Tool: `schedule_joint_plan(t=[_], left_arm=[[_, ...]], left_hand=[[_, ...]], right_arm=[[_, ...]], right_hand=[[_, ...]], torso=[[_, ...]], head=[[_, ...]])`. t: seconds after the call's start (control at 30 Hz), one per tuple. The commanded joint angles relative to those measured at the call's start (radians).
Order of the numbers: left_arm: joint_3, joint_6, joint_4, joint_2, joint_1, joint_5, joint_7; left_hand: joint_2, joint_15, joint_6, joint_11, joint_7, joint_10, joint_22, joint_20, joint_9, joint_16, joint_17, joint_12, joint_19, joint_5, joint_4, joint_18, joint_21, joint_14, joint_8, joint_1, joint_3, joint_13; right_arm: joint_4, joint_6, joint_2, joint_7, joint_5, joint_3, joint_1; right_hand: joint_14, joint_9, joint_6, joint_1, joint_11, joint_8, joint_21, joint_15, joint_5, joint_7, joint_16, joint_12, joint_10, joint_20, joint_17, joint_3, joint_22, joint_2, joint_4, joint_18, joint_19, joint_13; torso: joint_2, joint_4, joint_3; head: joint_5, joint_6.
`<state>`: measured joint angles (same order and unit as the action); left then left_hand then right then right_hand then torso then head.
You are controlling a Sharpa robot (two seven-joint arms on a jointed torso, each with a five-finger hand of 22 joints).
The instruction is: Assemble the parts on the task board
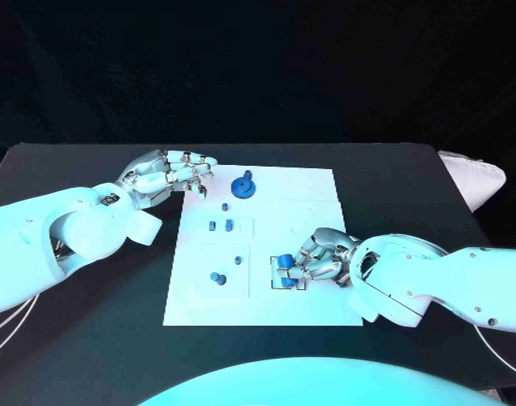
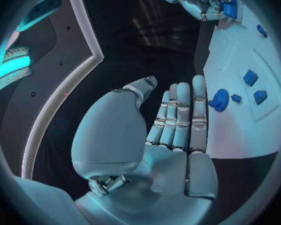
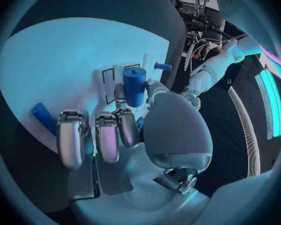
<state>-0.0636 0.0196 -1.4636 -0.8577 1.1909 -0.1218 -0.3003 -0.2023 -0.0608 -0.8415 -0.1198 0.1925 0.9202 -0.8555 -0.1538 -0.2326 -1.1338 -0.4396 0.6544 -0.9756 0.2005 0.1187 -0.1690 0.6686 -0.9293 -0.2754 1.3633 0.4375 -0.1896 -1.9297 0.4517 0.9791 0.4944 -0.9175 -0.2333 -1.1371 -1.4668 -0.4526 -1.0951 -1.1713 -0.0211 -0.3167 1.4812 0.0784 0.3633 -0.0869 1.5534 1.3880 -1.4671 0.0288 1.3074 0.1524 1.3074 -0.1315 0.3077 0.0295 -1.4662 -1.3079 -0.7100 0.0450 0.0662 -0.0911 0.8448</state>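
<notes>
A blue part (image 3: 134, 85) is pinched by the right hand (image 1: 315, 258) over the task board (image 1: 307, 186). The left hand (image 1: 172, 173) is held flat and released at the board's far corner, nothing grasped.

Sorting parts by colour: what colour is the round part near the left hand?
Blue, clearest in the head view.

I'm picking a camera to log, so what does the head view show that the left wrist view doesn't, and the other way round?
Head view alone: the whole board, edge to edge. Left wrist view alone: the left hand's bare palm, fingers straight. Both: the round part and the right hand holding a blue part.
</notes>
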Motion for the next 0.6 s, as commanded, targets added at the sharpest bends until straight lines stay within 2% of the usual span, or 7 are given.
schedule_joint_plan(t=[0.03,0.3,0.5,0.6], left_arm=[[0.001,0.02,-0.003,0.001,0.0,0.003,-0.002],[0.001,0.021,-0.003,0.002,0.0,0.003,-0.001],[0.001,0.021,-0.003,0.001,0.0,0.003,0.0],[0.001,0.021,-0.003,0.001,0.0,0.003,0.0]], left_hand=[[0.008,0.003,0.006,-0.001,-0.003,-0.007,0.001,0.0,0.001,0.0,-0.001,0.005,-0.005,-0.003,0.005,-0.013,-0.004,0.001,-0.004,-0.004,-0.001,-0.001],[0.008,0.003,0.006,-0.001,-0.003,-0.007,0.001,0.0,0.001,0.0,-0.001,0.005,-0.005,-0.003,0.005,-0.013,-0.004,0.001,-0.004,-0.004,-0.001,-0.001],[0.008,0.002,0.006,-0.001,-0.003,-0.009,0.002,0.0,0.001,0.0,-0.001,0.007,-0.006,-0.003,0.006,-0.013,-0.005,0.001,-0.004,-0.004,-0.002,-0.001],[0.008,0.002,0.006,-0.001,-0.003,-0.009,0.002,0.0,0.001,0.0,-0.001,0.007,-0.006,-0.003,0.006,-0.013,-0.005,0.001,-0.004,-0.004,-0.002,-0.001]], right_arm=[[-0.005,-0.016,-0.001,-0.004,-0.022,-0.001,0.003],[0.001,-0.028,-0.008,-0.002,-0.03,-0.001,0.003],[0.009,-0.008,-0.011,0.0,-0.045,-0.001,0.003],[0.013,0.004,-0.012,0.0,-0.049,-0.001,0.003]], right_hand=[[-0.097,-0.001,-0.031,-0.007,-0.004,-0.004,0.005,0.008,0.006,0.04,0.005,0.003,-0.029,-0.006,0.236,0.028,0.229,0.01,-0.019,-0.011,-0.08,-0.136],[-0.097,0.002,-0.031,0.005,-0.003,-0.006,0.002,0.007,-0.004,0.038,0.005,-0.001,-0.028,-0.006,0.235,0.026,0.228,-0.008,-0.017,-0.01,-0.079,-0.135],[-0.097,0.007,-0.03,0.047,-0.001,-0.012,-0.003,0.005,-0.025,0.036,0.004,-0.009,-0.027,-0.005,0.233,0.013,0.227,-0.022,-0.015,-0.01,-0.077,-0.133],[-0.096,0.009,-0.029,0.075,-0.001,-0.017,-0.006,0.005,-0.062,0.036,0.003,-0.014,-0.026,-0.005,0.232,-0.003,0.226,-0.023,-0.015,-0.009,-0.077,-0.133]], torso=[[0.001,-0.001,-0.0002],[0.001,-0.0002,-0.0001],[0.0,-0.0004,0.0005],[0.001,0.0,0.0004]], head=[[0.0,0.001],[0.0,0.001],[0.0,0.001],[0.0,0.0]])
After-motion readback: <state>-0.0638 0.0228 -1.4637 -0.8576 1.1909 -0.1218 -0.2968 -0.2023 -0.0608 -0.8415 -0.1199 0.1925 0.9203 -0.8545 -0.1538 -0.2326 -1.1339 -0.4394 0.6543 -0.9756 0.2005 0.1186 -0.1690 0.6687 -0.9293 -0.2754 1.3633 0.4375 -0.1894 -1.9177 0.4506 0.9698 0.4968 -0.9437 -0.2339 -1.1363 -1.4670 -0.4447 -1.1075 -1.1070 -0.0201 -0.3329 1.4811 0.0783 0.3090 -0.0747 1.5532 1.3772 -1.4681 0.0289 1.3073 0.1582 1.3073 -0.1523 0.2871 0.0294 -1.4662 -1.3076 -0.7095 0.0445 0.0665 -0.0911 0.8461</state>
